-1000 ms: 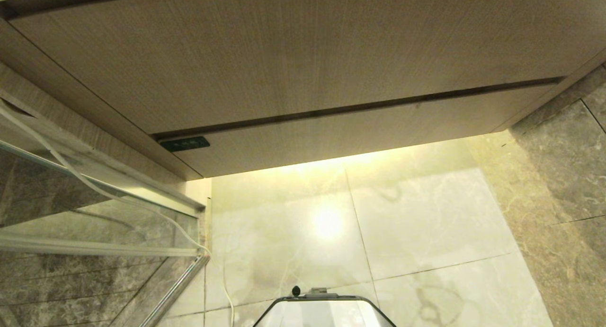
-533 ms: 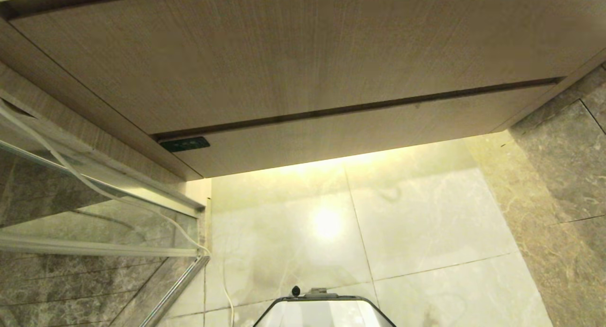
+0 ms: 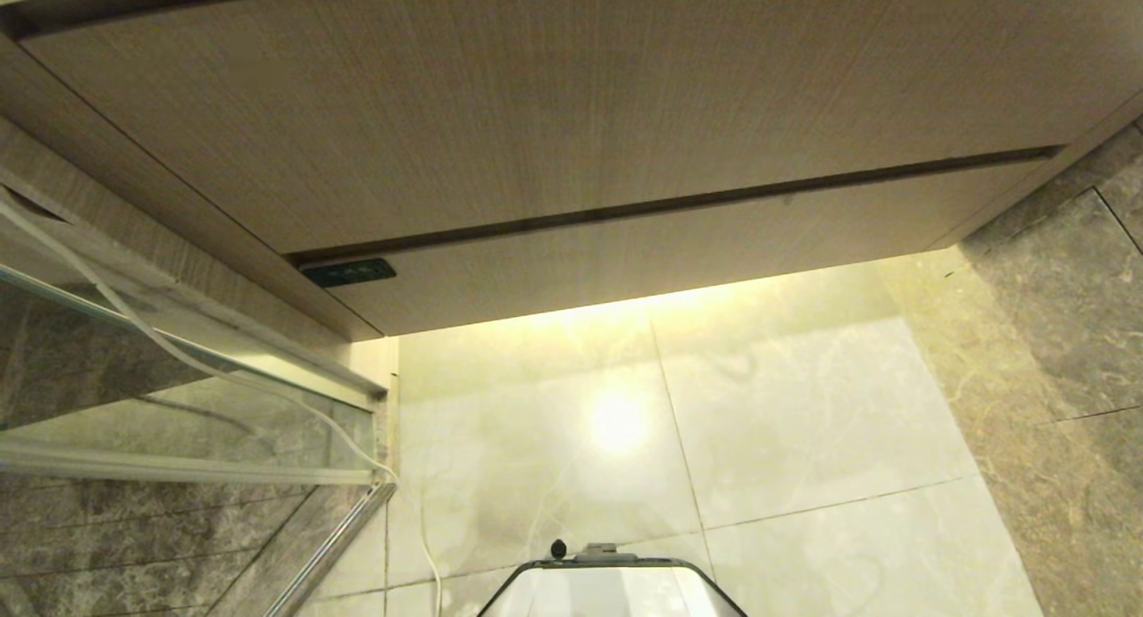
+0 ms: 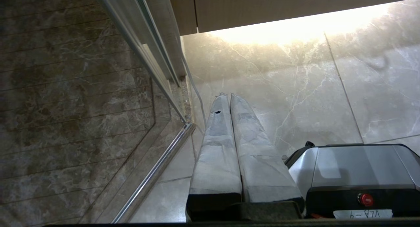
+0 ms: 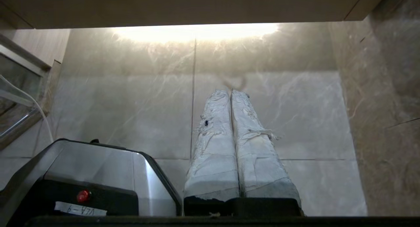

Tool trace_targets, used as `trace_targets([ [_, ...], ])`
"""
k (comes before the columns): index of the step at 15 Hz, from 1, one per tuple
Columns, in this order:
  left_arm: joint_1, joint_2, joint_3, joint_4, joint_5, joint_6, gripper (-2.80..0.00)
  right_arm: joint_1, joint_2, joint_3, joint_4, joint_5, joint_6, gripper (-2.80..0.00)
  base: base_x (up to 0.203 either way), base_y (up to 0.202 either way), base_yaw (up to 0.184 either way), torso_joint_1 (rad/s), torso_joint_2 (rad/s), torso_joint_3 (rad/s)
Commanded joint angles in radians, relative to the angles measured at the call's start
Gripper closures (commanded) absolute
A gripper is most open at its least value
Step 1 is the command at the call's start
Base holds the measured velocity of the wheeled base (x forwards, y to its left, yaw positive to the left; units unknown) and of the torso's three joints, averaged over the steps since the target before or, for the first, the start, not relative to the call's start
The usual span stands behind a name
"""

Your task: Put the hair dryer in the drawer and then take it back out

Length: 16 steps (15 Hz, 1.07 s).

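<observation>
both grippers hang low over the floor tiles (image 3: pixel 804 403), the right gripper (image 5: pixel 231 93) and left gripper (image 4: pixel 226 96) pressed shut on nothing. across the head views nothing shifts; the drawer (image 3: pixel 679 251) sits closed, and the hair dryer is nowhere visible, so the task looks finished.

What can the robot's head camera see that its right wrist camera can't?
Only the head view shows the shut drawer, the taller wood-grain panel above it and a small dark label at the drawer's corner. No arm appears there.

Only the right wrist view shows the right gripper, fingers pressed together and holding nothing, pointing at the floor, plus the red button on the robot's base.

Both show the pale marble floor tiles, the bright glow under the cabinet, and the thin white cord. The hair dryer appears in neither.
</observation>
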Motion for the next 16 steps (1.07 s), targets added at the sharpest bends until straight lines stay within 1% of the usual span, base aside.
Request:
trace_targets([
  [1, 0.000, 0.000, 0.001, -0.001, 0.000, 0.000, 0.00, 0.011, -0.056, 0.044, 0.006, 0.000, 0.008, 0.00, 0.000, 0.000, 0.000, 0.000, 0.00, 0.000],
  [5, 0.000, 0.000, 0.000, -0.002, -0.001, 0.001, 0.00, 0.012, -0.056, 0.044, 0.008, 0.000, 0.020, 0.00, 0.000, 0.000, 0.000, 0.000, 0.00, 0.000],
  [16, 0.000, 0.000, 0.002, -0.002, 0.000, 0.001, 0.00, 0.012, -0.056, 0.044, 0.008, 0.001, 0.015, 0.00, 0.000, 0.000, 0.000, 0.000, 0.00, 0.000],
])
